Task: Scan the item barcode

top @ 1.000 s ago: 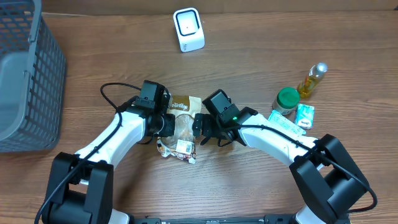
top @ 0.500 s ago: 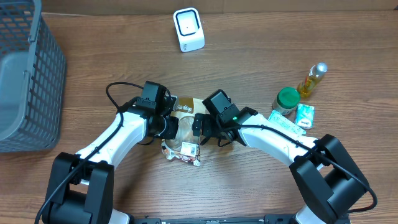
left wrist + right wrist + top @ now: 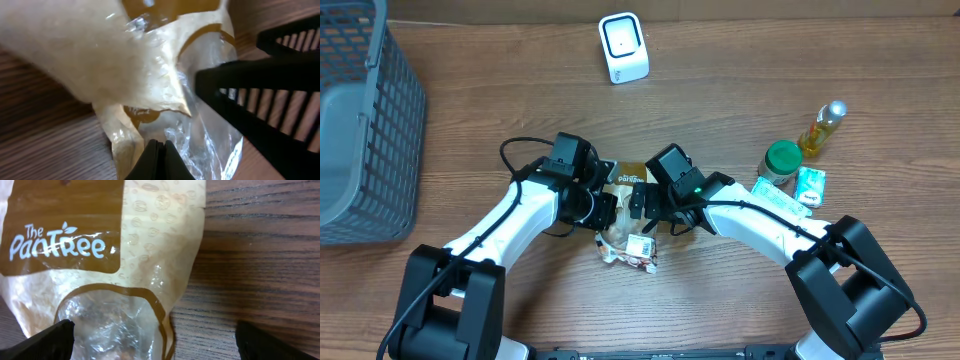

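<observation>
Wooden table [image 3: 770,60] under everything. At the far left edge of the overhead view, a grey mesh basket [image 3: 360,130], well apart from the rest. Two white arms reaching in from the near edge, left arm [image 3: 510,215] and right arm [image 3: 760,225], meeting at mid-table over a clear-and-brown snack bag [image 3: 620,235].

Snack bag lying between the two grippers, brown printed end toward the far side, crumpled clear end toward the near edge. Left gripper [image 3: 604,210] at its left side, pinched fully together on a fold of the clear film, seen close in the left wrist view [image 3: 159,160]. Right gripper [image 3: 642,200] just right of the printed end, spread as wide as it goes, holding nothing. In the right wrist view, black fingertips [image 3: 45,340] at the lower corners, with the printed face of the bag [image 3: 100,230] between and beyond them.

On the far side, a white scanner [image 3: 623,47] standing upright, well apart from the bag. Off to the right, a green-lidded jar [image 3: 782,160], and near it a slim bottle [image 3: 823,127] of yellow liquid and a small green-and-white packet [image 3: 810,185]. Smallest of all, a white label [image 3: 641,247] on the bag's near end, print too small to read
</observation>
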`<state>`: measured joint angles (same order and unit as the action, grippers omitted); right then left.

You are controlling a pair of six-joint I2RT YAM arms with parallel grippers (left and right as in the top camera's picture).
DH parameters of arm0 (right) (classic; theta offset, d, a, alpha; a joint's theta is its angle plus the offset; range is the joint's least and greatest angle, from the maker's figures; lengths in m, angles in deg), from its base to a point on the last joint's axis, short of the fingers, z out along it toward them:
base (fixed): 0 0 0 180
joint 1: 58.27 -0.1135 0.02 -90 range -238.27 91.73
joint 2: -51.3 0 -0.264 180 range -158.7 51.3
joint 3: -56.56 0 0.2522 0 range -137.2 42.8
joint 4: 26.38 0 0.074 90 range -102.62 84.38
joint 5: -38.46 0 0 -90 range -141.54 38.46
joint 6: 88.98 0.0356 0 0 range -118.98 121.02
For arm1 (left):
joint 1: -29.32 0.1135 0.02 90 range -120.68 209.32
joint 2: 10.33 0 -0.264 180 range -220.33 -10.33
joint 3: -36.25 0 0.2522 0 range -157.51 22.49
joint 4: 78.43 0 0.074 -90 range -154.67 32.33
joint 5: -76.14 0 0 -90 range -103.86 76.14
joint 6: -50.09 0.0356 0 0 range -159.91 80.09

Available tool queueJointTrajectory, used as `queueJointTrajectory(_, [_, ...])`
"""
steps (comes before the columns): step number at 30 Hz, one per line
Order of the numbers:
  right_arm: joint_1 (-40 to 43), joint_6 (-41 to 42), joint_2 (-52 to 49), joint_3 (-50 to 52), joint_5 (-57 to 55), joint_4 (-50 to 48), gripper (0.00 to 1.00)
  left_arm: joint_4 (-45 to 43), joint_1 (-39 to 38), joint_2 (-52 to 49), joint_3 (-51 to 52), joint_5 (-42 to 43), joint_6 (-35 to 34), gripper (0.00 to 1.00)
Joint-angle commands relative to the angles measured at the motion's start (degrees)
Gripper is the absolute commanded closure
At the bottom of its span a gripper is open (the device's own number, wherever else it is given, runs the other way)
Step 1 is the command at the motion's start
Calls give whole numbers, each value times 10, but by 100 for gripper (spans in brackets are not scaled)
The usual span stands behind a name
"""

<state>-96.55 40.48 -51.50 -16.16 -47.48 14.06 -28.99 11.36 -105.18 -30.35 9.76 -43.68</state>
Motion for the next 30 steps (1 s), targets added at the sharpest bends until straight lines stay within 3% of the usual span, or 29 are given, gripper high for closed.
queueJointTrajectory(1, [1, 4, 6, 2, -6, 0, 0, 7, -6, 2, -6, 15, 25, 96])
queueJointTrajectory(10, [1, 4, 6, 2, -6, 5, 0, 43, -4, 11, -78, -37, -16, 96])
queueJointTrajectory(18, [1, 4, 6, 2, -6, 6, 0, 27, -5, -1, -77, -186, -124, 94])
queueJointTrajectory(30, [1, 4, 7, 0, -5, 18, 0, -18, -10, -62, -76, -137, -125, 91])
